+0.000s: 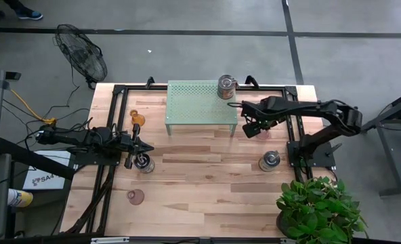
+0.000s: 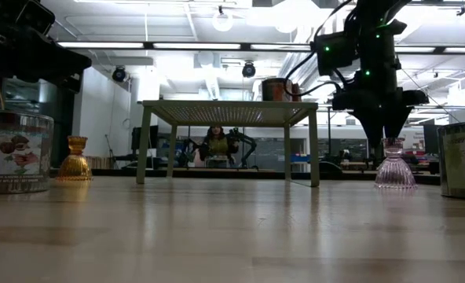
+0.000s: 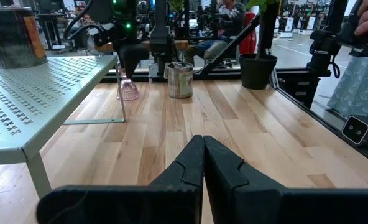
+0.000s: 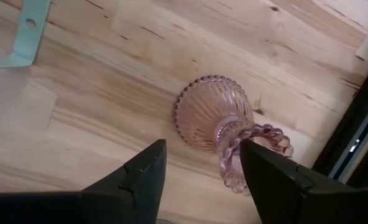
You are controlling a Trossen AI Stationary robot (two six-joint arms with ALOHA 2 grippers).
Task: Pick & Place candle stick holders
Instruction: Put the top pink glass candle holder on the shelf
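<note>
Right fingers [image 4: 143, 180] apart, straddling pink holder [image 4: 212, 115].

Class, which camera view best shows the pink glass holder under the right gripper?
The right wrist view: the pink glass holder fills it, ribbed and beaded, between open fingers. The low and left wrist views show it small; the high view mostly hides it.

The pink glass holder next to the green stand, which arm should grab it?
The right arm, most likely. Its tool hangs directly above the pink glass holder with fingers spread to either side of it. The left tool is shut and sits across the table beside a silvery can.
</note>
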